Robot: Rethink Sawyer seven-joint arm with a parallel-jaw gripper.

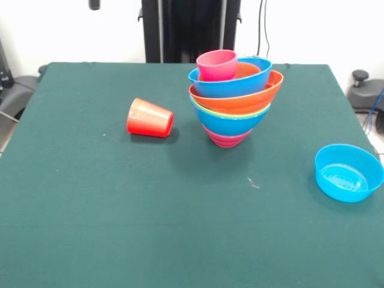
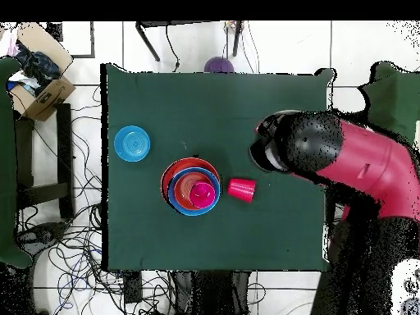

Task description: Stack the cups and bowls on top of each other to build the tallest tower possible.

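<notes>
Hand state cannot be told. Tower [image 1: 234,99] seen leaning, bowls seated askew; toppling risked if red cup [image 1: 150,118] is pressed on off-centre.

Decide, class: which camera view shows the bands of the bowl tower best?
The front view: the tower shows side-on, with magenta, blue, green, orange and blue rims and the pink cup on top. The overhead view shows only nested rings around the cup, not its height.

Robotics lab: red arm [image 2: 361,164] over green-clothed table [image 2: 148,238], loose cables [image 2: 66,246] on tiled floor, cardboard box [image 2: 39,86] beside it.
</notes>
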